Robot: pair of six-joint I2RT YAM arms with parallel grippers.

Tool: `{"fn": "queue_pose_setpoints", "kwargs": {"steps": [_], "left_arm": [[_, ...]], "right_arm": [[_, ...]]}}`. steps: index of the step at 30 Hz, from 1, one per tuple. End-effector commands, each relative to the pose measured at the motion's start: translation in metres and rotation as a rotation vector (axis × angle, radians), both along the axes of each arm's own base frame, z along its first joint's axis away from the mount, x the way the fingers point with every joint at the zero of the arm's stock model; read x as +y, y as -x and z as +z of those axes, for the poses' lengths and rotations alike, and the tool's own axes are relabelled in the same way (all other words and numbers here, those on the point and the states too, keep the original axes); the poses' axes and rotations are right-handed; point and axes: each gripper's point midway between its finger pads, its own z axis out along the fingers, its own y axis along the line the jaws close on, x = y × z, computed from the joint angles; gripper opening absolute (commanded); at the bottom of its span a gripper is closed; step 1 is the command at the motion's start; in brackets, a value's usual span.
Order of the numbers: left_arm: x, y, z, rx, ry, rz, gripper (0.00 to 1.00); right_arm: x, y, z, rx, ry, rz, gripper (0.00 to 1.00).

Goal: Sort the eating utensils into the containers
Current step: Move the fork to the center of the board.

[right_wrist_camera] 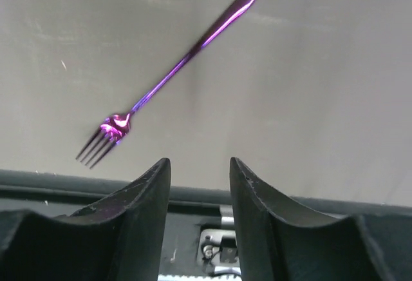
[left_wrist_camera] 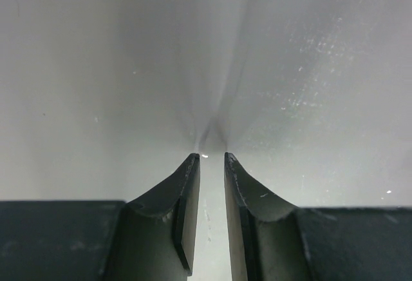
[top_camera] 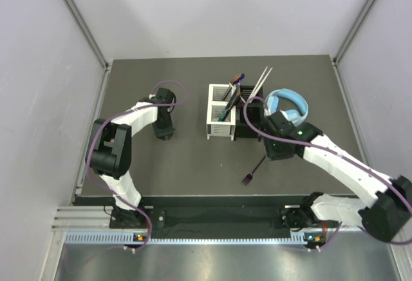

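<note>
A purple-blue metallic fork (right_wrist_camera: 170, 75) lies flat on the dark table, its tines toward the near edge; it also shows in the top view as the fork (top_camera: 253, 170). My right gripper (right_wrist_camera: 199, 160) hovers just behind and to the right of it, open, with nothing between its fingers; from above, the right gripper (top_camera: 275, 152) sits in front of the black caddy (top_camera: 247, 126). The white caddy (top_camera: 220, 121) holds several utensils, and pale sticks (top_camera: 259, 82) stand in the black one. My left gripper (left_wrist_camera: 211, 155) points down at bare table left of the caddies, jaws narrowly apart and empty.
Light-blue headphones (top_camera: 288, 104) lie right of the black caddy, close behind my right arm. The left gripper (top_camera: 164, 133) stands about a hand's width left of the white caddy. Grey walls enclose the table on three sides.
</note>
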Motion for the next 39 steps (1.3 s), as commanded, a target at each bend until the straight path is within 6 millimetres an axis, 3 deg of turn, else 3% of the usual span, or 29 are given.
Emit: {"fn": "queue_pose_setpoints", "kwargs": {"steps": [1, 5, 8, 9, 11, 12, 15, 19, 21, 24, 29, 30, 31, 35, 39], "left_arm": [[-0.006, -0.003, 0.017, -0.049, 0.028, -0.012, 0.29], [-0.040, -0.011, 0.037, -0.106, 0.097, -0.167, 0.30], [-0.073, -0.002, 0.060, -0.129, 0.134, -0.333, 0.31], [-0.089, 0.013, 0.065, -0.106, 0.125, -0.409, 0.31], [-0.111, 0.025, 0.080, -0.113, 0.115, -0.532, 0.32], [-0.130, 0.048, 0.085, -0.080, 0.109, -0.612, 0.32], [-0.169, 0.079, 0.102, -0.071, 0.192, -0.726, 0.32], [-0.192, 0.105, 0.090, -0.004, 0.245, -0.779, 0.35], [-0.199, 0.119, 0.070, 0.054, 0.175, -0.833, 0.33], [-0.217, 0.137, 0.064, 0.078, 0.110, -0.908, 0.31], [-0.263, 0.152, 0.073, 0.040, 0.180, -1.007, 0.38], [-0.270, 0.159, 0.063, 0.074, 0.159, -1.032, 0.38], [-0.280, 0.153, 0.073, 0.040, 0.148, -1.040, 0.38], [-0.305, 0.155, 0.076, 0.020, 0.157, -1.074, 0.44], [-0.323, 0.153, 0.060, 0.013, 0.168, -1.094, 0.46]], "right_arm": [[-0.014, -0.035, 0.081, -0.369, -0.042, -0.047, 0.44], [-0.026, -0.043, 0.105, -0.453, 0.027, -0.009, 0.45], [-0.026, -0.049, 0.123, -0.502, 0.007, -0.033, 0.45], [-0.024, -0.051, 0.130, -0.523, -0.012, -0.040, 0.45], [-0.022, -0.059, 0.145, -0.576, -0.040, -0.066, 0.47], [-0.023, -0.063, 0.148, -0.584, -0.030, -0.081, 0.49], [-0.033, -0.077, 0.159, -0.619, 0.011, -0.125, 0.49], [-0.054, -0.102, 0.186, -0.674, -0.013, -0.197, 0.51], [-0.067, -0.117, 0.203, -0.717, -0.042, -0.233, 0.52], [-0.079, -0.131, 0.219, -0.759, -0.055, -0.251, 0.56], [-0.082, -0.148, 0.220, -0.771, -0.080, -0.243, 0.57], [-0.083, -0.149, 0.217, -0.769, -0.079, -0.245, 0.57], [-0.083, -0.149, 0.216, -0.767, -0.084, -0.252, 0.58], [-0.090, -0.149, 0.207, -0.759, -0.106, -0.278, 0.58], [-0.091, -0.143, 0.198, -0.749, -0.117, -0.284, 0.58]]}}
